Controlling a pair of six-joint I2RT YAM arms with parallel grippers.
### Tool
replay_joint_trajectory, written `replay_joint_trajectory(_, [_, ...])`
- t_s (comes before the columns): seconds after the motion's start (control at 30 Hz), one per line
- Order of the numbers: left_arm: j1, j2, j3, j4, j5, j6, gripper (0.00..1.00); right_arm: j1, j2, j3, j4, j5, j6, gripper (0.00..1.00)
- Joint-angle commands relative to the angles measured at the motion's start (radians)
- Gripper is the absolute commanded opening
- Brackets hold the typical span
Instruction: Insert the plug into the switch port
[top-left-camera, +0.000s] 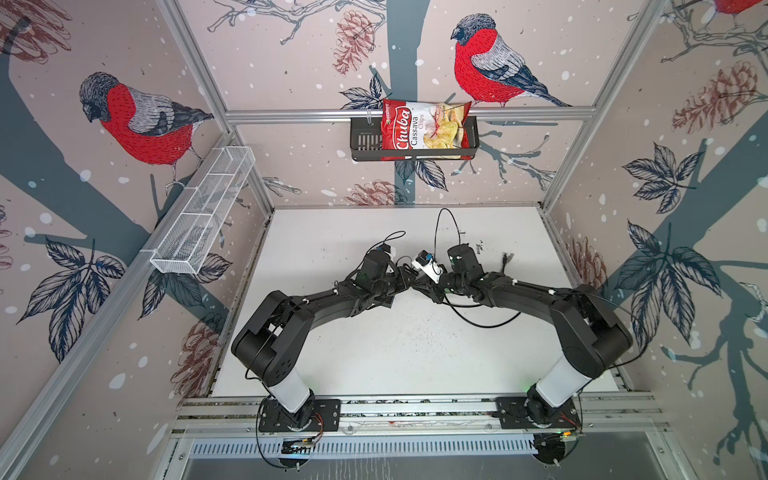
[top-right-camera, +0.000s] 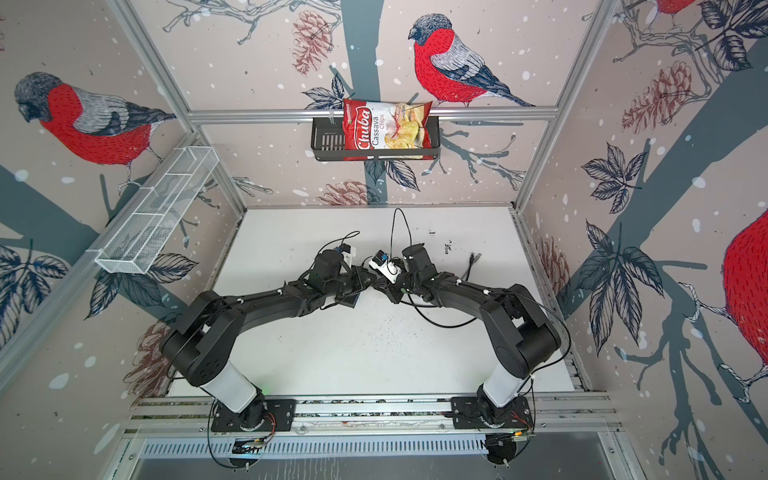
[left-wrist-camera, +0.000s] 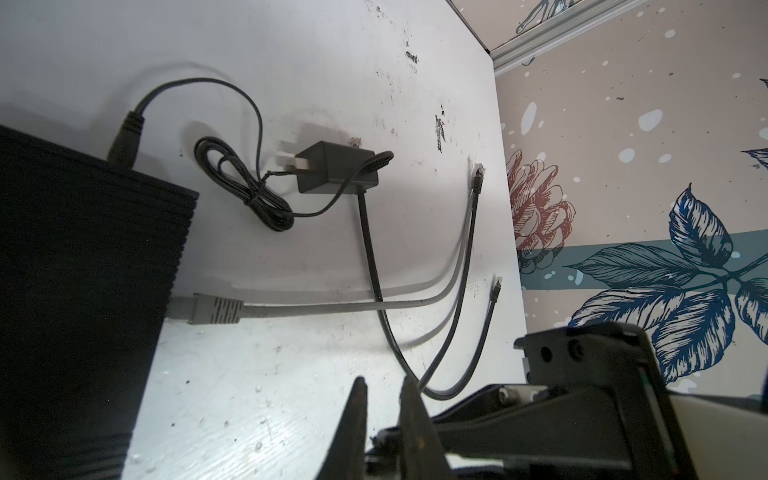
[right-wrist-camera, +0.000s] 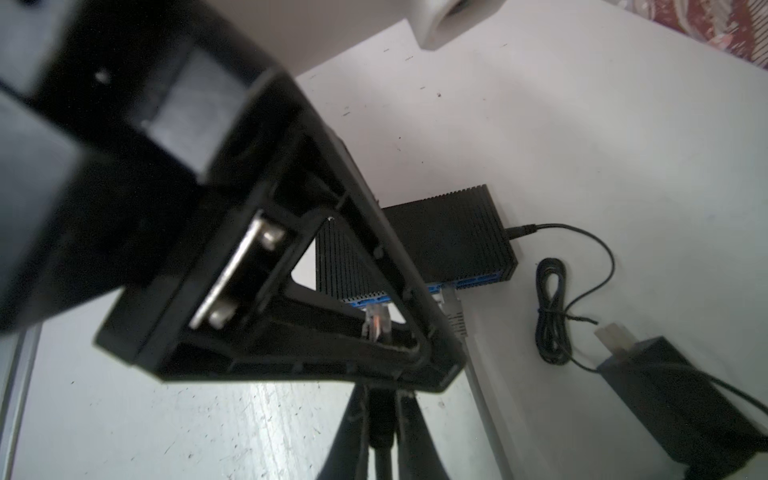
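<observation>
Switch (right-wrist-camera: 453, 237): flat on bench (right-wrist-camera: 582, 124), near middle; in both top views mostly hidden under arms.
Plug (right-wrist-camera: 376, 324): clear tip in the air, well short of blue ports (right-wrist-camera: 478, 282), not seated, half-screened by left pincer (left-wrist-camera: 384, 384).
Left pincer: narrow gap, contents unseen.
Right pincer (right-wrist-camera: 381, 409): pinching black cable (right-wrist-camera: 382, 453) behind plug, tips hidden.
Grey cable (left-wrist-camera: 332, 307): plugged into switch side.
</observation>
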Motion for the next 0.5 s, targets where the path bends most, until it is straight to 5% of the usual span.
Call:
replay_joint_trajectory(0.0, [0.002, 0.008, 0.021, -0.076, -0.037, -0.001, 0.00, 0.016, -0.047, -0.063, 0.120, 0.159, 0.001, 0.21])
replay_joint_trajectory(0.23, [-0.001, 0.008, 0.057, -0.142, -0.063, -0.026, 0.00, 0.128, -0.093, -0.239, 0.382, 0.467, -0.111, 0.27])
replay_joint_trajectory(0.47, [-0.017, 0.010, 0.088, -0.187, -0.060, -0.067, 0.00, 0.207, -0.070, -0.371, 0.722, 0.590, -0.171, 0.28])
